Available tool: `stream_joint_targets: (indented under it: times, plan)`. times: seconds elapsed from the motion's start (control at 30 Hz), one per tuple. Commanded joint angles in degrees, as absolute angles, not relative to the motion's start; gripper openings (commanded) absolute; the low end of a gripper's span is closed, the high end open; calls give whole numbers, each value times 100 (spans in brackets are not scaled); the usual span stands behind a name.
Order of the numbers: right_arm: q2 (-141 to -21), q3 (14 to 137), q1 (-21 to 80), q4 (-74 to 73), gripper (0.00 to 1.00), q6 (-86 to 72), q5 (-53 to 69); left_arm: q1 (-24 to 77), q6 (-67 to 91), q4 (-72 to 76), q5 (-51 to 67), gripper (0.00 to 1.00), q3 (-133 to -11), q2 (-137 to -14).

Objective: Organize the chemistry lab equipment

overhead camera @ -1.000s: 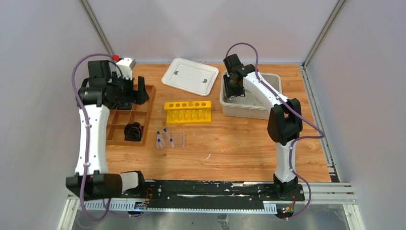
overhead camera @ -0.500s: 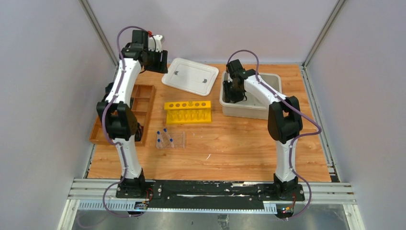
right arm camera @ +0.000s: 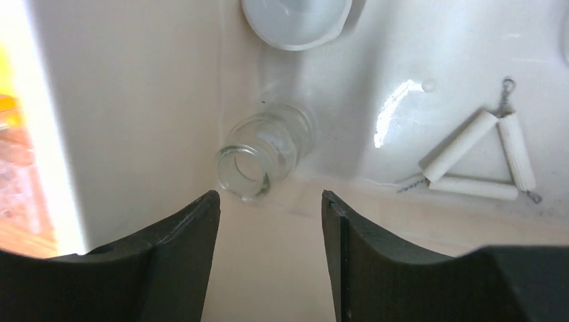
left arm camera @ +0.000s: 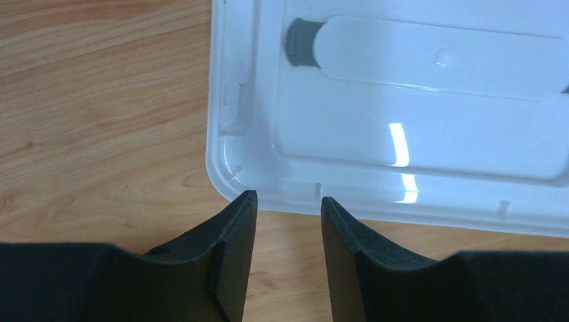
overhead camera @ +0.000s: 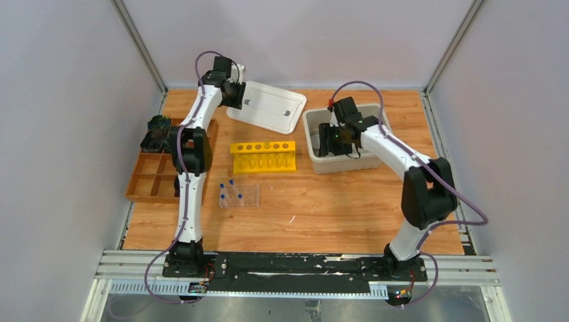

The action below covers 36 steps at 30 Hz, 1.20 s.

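Reaching into the pale plastic bin (right arm camera: 134, 100), we risk the right fingers (right arm camera: 188, 235), spread wide and empty, nudging the small clear glass beaker (right arm camera: 268, 151) so it rolls, since it lies on its side beside the wall. It looks smooth, round, slippery. Our left fingers (left arm camera: 235, 241), parted and empty, hover at the edge of the white plastic lid (left arm camera: 416, 134).

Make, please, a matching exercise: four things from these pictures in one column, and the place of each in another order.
Things: 1 glass beaker; 2 white lid; 3 yellow rack; 4 blue-capped tubes.
Places: A in the clear rack; B inside the grey bin; C just ahead of the left gripper; D between white lid and clear rack.
Pairs: 1-B, 2-C, 3-D, 4-A.
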<state>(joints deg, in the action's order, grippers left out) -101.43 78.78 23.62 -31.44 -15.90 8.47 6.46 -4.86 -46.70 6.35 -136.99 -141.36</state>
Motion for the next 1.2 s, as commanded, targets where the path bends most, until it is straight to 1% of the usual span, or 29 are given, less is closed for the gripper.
stream_joint_targets:
  times: [0.0,0.17,0.3,0.47,0.83,1.17]
  plan:
    - [-9284,7566,2502,-2538,61,-1788,706,620,-395,-4130,147,45,-13882,-14362]
    - [-9166,7520,2561,-2736,61,-1717,606,561,-238,-3726,52,43,-13589,-14398]
    - [-9161,7411,2559,-2814,61,-1685,510,392,-28,-3375,22,38,-13399,-14354]
    - [-9133,7269,2560,-2813,61,-1731,539,308,10,-3203,145,38,-13354,-14390]
    - [-8844,7348,2570,-2938,60,-1750,527,299,-254,-3602,350,38,-13668,-14882]
    - [-8452,7286,2566,-3079,58,-1860,528,263,-357,-3761,436,35,-13372,-14853]
